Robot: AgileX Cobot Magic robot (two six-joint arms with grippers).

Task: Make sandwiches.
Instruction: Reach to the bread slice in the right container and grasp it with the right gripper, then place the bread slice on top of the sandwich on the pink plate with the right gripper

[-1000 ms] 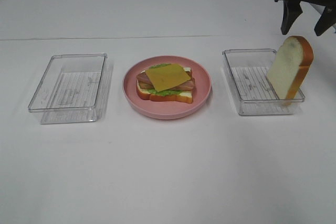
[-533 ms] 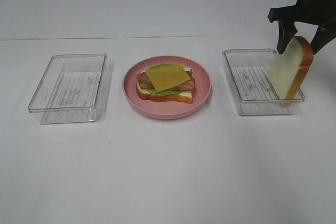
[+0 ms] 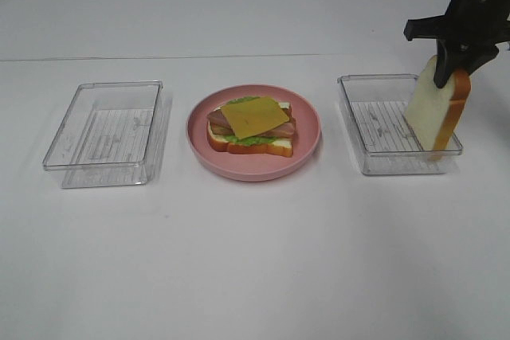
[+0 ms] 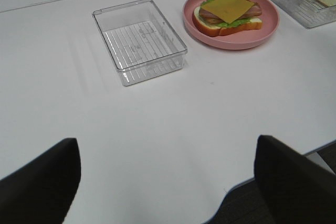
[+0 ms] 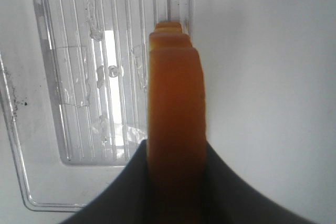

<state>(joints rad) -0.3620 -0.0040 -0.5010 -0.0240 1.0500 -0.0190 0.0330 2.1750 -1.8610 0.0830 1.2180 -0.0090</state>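
Your right gripper (image 3: pixel 451 68) has its jaws pressed against both faces of the top bread slice (image 3: pixel 433 111), pinching it at the crusted upper edge; the right wrist view shows the dark fingers (image 5: pixel 131 182) flush on either side of the orange-brown crust. The slice stands on edge, leaning against the right side wall of the right clear tray (image 3: pixel 374 161). It looks like a light, slightly spongy toy, so expect it to give under the pads and to swing if you lift fast. A grip across the flat faces near the top suits it (the crust end seems the firmest part).

The rest of the sandwich (image 3: pixel 252 127) sits on the pink plate (image 3: pixel 199 137) between the two trays: bottom bread, lettuce, bacon, and a thin yellow cheese slice (image 3: pixel 253 115) on top. That cheese looks slick and loose, so lower the bread flat rather than sliding it across.

Your left gripper (image 4: pixel 168 174) hangs spread wide and empty, well clear of the left tray (image 4: pixel 118 22).
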